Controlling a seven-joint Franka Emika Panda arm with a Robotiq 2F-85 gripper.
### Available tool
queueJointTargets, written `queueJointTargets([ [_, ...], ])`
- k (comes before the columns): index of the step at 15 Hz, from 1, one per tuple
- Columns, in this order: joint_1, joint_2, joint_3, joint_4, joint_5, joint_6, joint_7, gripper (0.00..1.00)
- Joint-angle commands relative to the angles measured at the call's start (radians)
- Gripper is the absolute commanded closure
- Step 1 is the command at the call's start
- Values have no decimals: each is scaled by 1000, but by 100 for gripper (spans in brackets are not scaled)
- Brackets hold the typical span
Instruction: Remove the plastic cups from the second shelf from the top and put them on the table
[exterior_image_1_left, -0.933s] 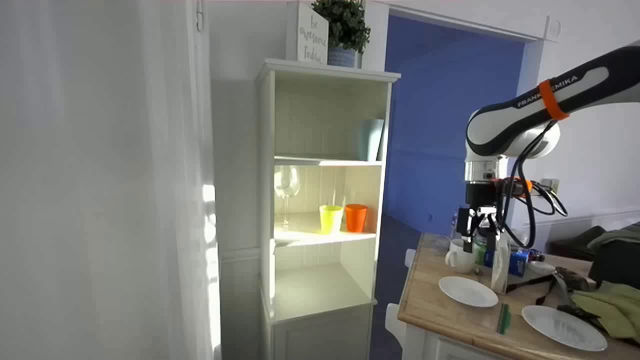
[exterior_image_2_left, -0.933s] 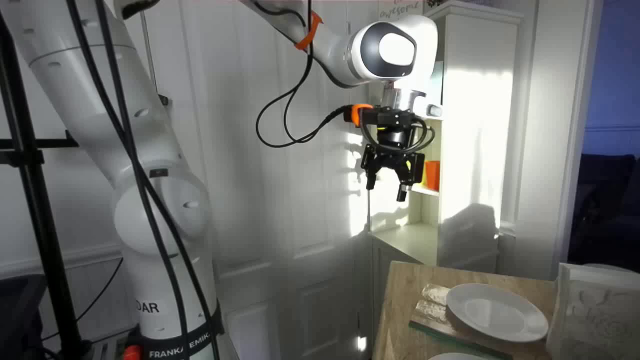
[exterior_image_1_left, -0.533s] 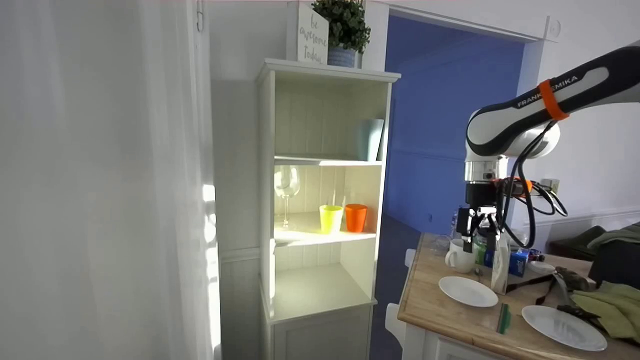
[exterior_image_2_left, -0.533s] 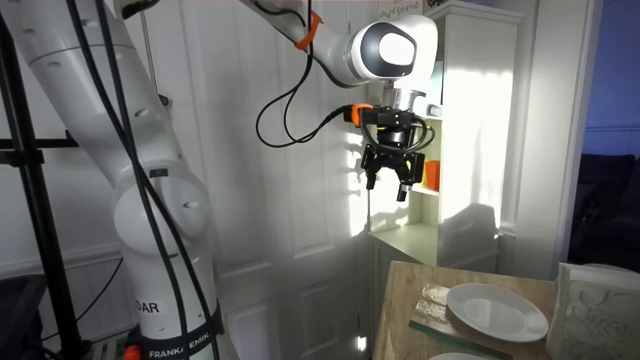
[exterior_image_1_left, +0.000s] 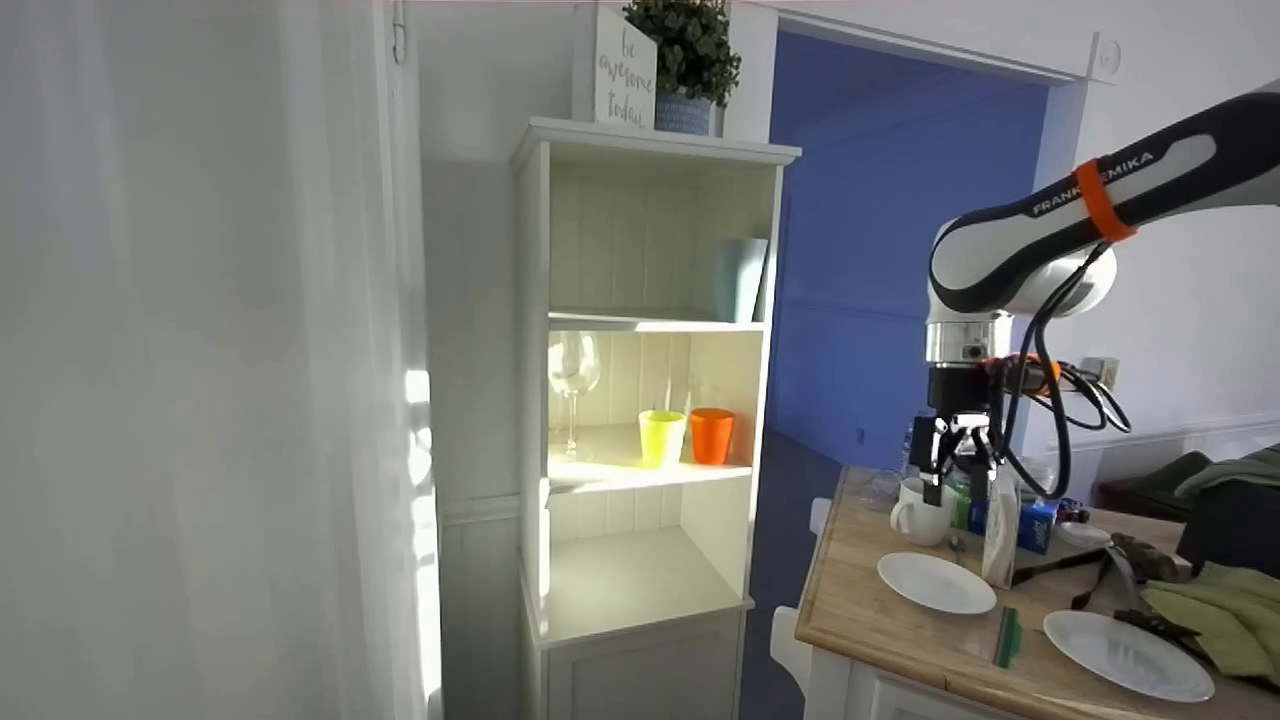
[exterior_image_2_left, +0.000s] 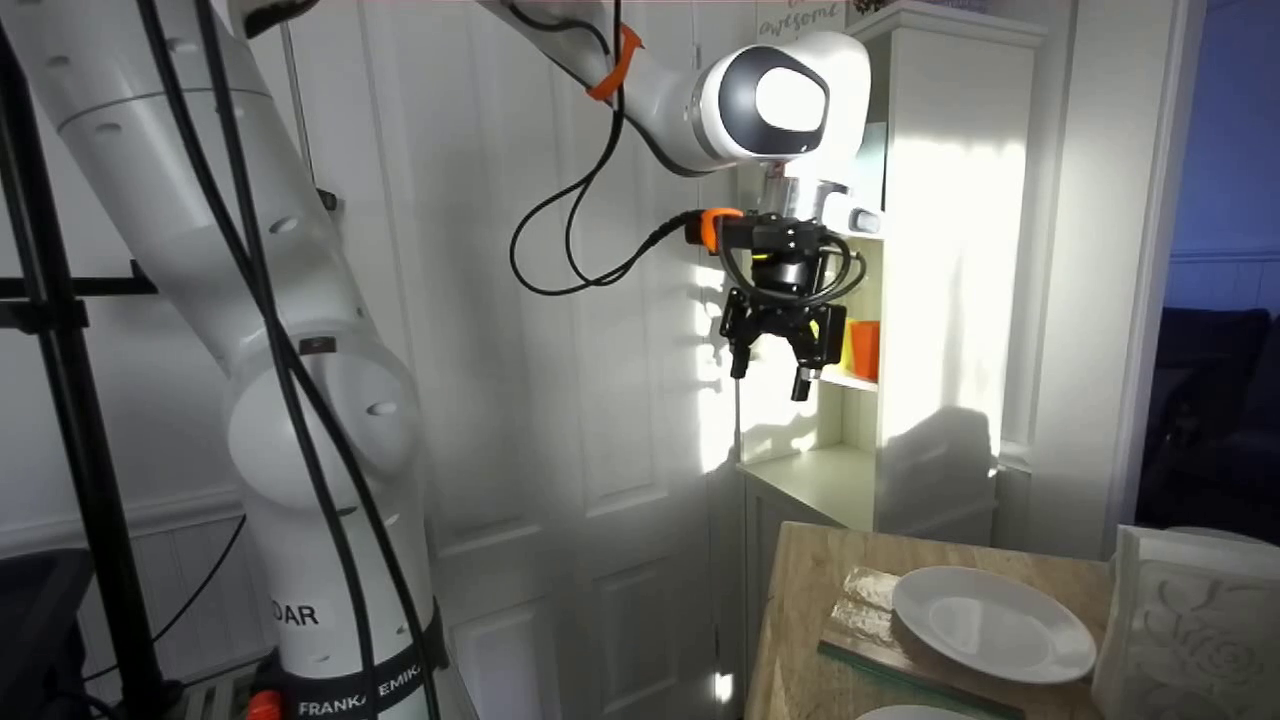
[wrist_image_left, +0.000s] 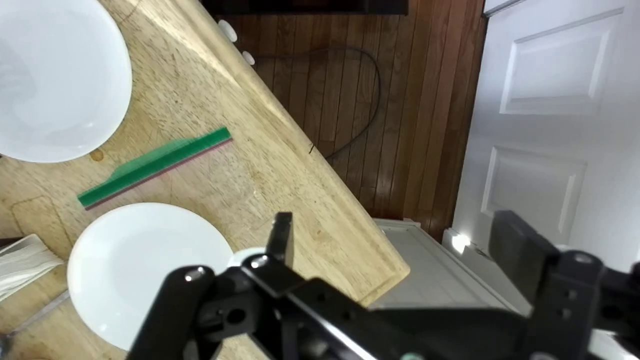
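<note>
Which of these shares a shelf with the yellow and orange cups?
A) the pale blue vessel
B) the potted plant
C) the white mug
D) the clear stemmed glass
D: an exterior view shows the clear stemmed glass standing on the same shelf as the yellow cup and the orange cup.

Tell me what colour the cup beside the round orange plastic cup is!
The small tapered plastic cup is bright yellow, clearest in an exterior view.
</note>
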Motion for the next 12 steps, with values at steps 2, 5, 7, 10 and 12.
queueJointTargets([
  [2,32,6,91,16,68,32,138,0],
  [5,47,11,155,32,97,118,295,0],
  [7,47,29,188,55,72,214,381,0],
  [10,35,55,234,93,-4,329,493,0],
  [12,32,84,267,121,-90,393,553,0],
])
